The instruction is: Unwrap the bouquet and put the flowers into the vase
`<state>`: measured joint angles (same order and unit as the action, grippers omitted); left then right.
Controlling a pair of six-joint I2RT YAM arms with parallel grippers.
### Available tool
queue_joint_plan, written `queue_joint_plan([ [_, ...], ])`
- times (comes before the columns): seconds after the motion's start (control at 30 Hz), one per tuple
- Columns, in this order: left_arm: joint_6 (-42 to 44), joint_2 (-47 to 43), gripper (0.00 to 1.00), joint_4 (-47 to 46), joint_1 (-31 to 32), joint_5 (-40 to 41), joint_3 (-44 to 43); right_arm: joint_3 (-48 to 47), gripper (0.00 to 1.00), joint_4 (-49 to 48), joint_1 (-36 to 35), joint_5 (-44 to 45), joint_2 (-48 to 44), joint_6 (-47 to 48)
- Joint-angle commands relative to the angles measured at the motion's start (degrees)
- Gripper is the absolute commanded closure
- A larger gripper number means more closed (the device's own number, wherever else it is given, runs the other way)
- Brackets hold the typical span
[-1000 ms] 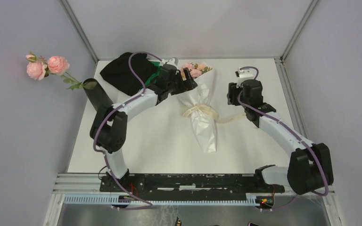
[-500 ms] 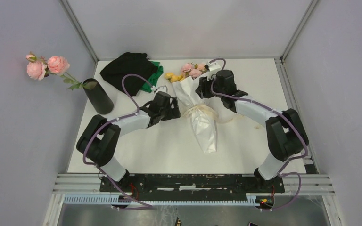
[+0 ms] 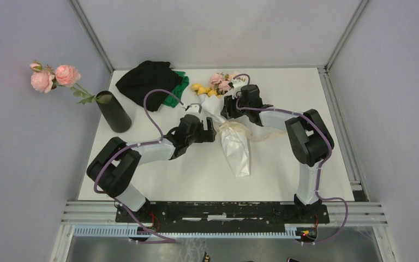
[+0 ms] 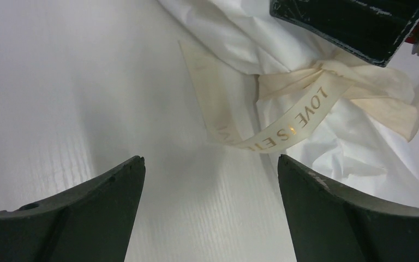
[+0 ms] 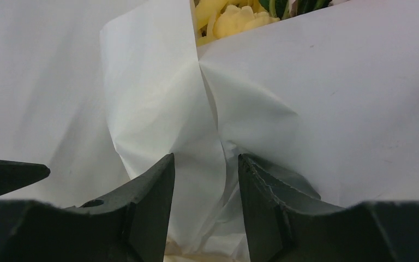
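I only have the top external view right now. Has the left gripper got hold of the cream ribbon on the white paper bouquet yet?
Observer: No. In the left wrist view the left gripper is wide open, and the cream ribbon with gold lettering lies ahead of its jaws, untouched.
Operator: Is that ribbon tied?
Observer: Yes, its knot sits tight round the white paper wrap.
Operator: And the right gripper?
Observer: In the right wrist view a fold of the paper stands up inside the right gripper, between its fingers. I cannot tell whether they pinch it.
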<state>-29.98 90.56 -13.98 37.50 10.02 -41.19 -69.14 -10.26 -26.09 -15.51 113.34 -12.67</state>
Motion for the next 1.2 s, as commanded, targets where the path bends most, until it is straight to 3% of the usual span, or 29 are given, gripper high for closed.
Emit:
queue_joint_plan([
  [0.0, 6.14, 2.94, 0.03, -9.87, 0.45, -0.82, -1.33, -3.24, 0.47, -0.51, 0.12, -1.27, 1.28, -0.45],
  [0.2, 7.12, 7.34, 0.02, -16.42, 0.87, -8.89, -0.87, -6.38, 0.47, 1.70, 0.15, -1.28, 3.17, 0.27],
  [0.43, 11.17, 11.08, 0.04, -20.74, 2.30, -5.90, -1.10, -6.72, 0.47, 1.84, 0.08, -1.86, 4.17, 0.26],
  [0.53, 12.97, 13.72, 0.17, -19.06, 2.25, -4.07, -4.46, -6.55, 0.47, 2.56, 0.08, -1.39, 4.47, 1.01],
  [0.67, 13.31, 14.71, 0.58, -16.63, 2.23, -2.49, -7.54, -6.05, 0.47, 2.98, 0.18, -0.43, 4.62, 1.79],
  [0.73, 12.91, 13.58, 0.70, -16.12, 2.58, -1.80, -7.32, -5.91, 0.47, 2.75, 0.19, -0.33, 4.92, 1.72],
  [0.97, 12.37, 6.89, 0.84, -10.28, 3.86, 2.00, -6.44, -5.82, 0.47, 1.85, 0.20, -0.73, 6.49, 1.23],
  [1.1, 11.29, 1.94, 0.98, -3.70, 4.14, 7.89, -6.72, -5.58, 0.47, 1.61, 0.22, -0.64, 6.96, 1.20],
  [1.17, 10.58, -1.49, 0.98, -0.70, 4.17, 11.41, -6.00, -5.35, 0.47, 1.54, 0.28, -0.58, 7.08, 1.14],
])
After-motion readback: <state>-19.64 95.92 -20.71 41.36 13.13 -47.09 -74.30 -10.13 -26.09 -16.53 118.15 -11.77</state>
